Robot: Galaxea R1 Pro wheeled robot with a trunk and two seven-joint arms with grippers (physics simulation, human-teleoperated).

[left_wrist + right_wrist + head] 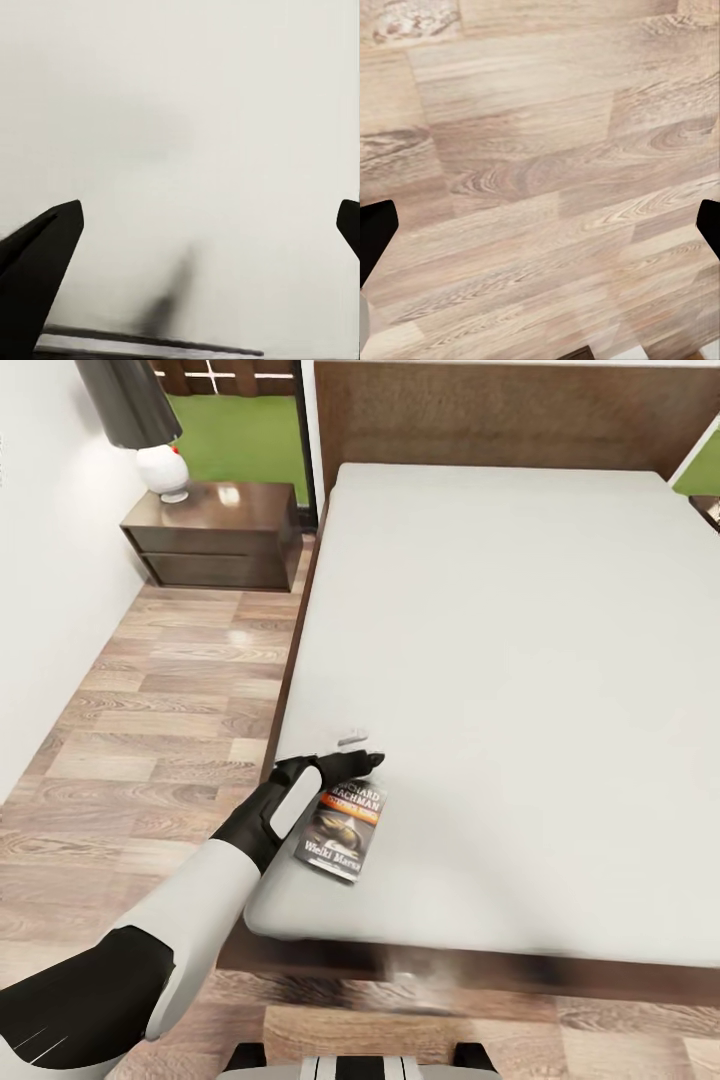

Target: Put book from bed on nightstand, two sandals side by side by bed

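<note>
The book, dark grey with an orange band, lies flat near the front left corner of the bed's light grey mattress. My left gripper hovers low at the book's far end, open. In the left wrist view its fingers stand wide apart over the mattress, and a thin flat edge, seemingly the book's, runs just before them. My right gripper is open above the wood-plank floor. The sandals are out of view.
A dark-brown nightstand stands left of the headboard and bears a white lamp. A white wall bounds a strip of floor beside the bed. A sliver of the other nightstand shows at far right.
</note>
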